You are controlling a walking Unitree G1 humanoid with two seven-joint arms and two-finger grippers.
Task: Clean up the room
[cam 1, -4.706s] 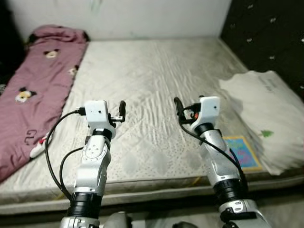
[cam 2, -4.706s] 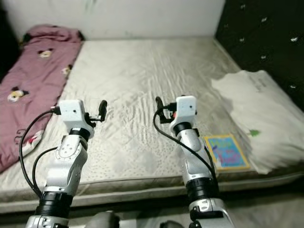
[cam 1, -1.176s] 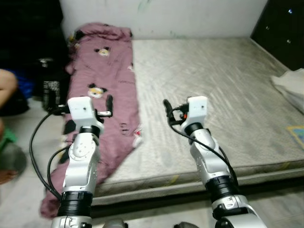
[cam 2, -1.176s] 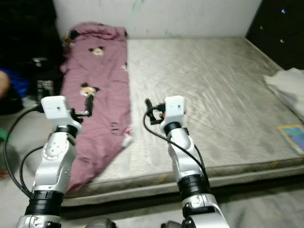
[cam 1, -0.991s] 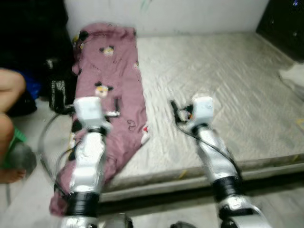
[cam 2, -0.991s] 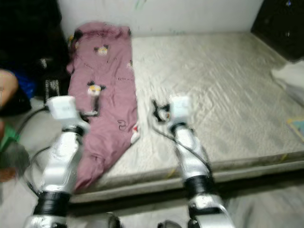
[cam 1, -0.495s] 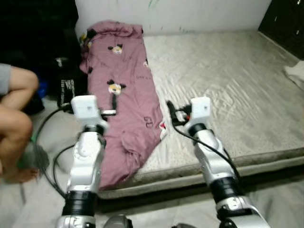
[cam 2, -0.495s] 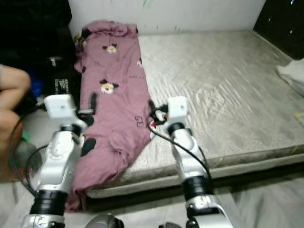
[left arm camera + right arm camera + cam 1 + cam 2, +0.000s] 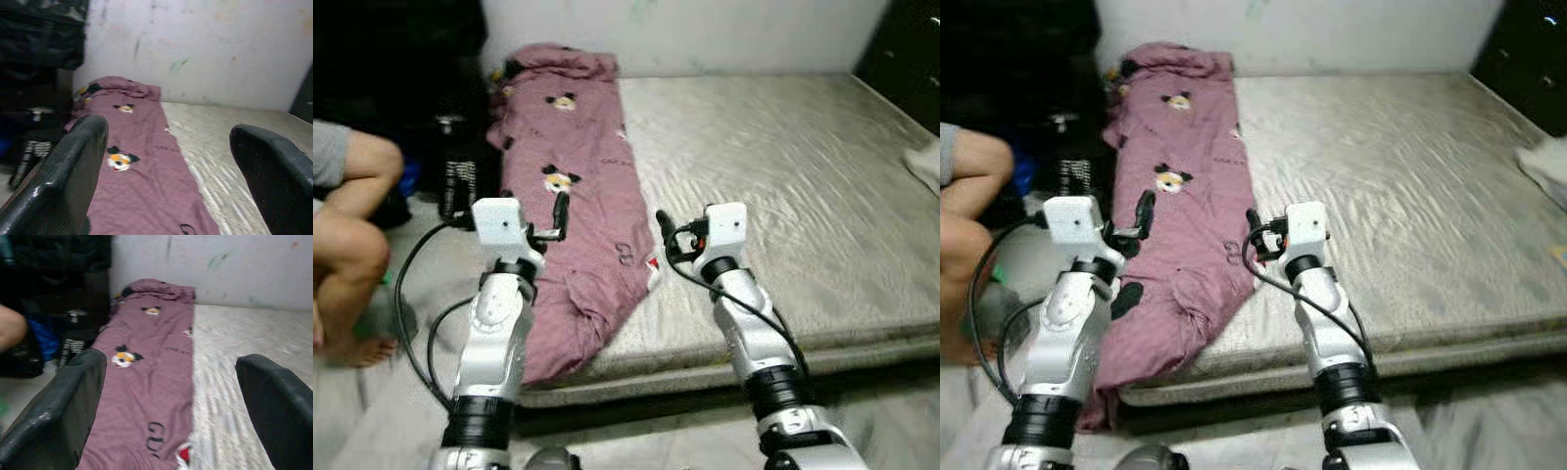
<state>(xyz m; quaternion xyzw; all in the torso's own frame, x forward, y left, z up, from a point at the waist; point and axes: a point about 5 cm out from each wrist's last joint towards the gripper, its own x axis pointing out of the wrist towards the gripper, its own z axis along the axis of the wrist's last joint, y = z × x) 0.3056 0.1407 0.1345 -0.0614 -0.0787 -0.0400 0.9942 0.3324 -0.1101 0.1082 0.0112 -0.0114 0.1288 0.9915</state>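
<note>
**Approach to the pink blanket, nothing in hand**

Pink blanket (image 9: 579,225) lies in a long strip down the left side of the mattress (image 9: 783,186), left of frame centre, its lower end spilling over the mattress edge toward the floor. Left end effector (image 9: 560,211) hovers over the blanket's left margin, fingers spread wide, empty. Right end effector (image 9: 664,235) hangs just beside the blanket's right edge, also spread, empty. A person's legs (image 9: 347,235) at far left, near the dark bag (image 9: 458,176).

Judgement: take the blanket at both edges at once, low on the bunched lower part, pinching several layers so it lifts evenly; keep clear of the person.

Writing: cartoon mouse faces printed on the fabric; dark letters near the lower right edge, possibly "GU", not legible.
</note>
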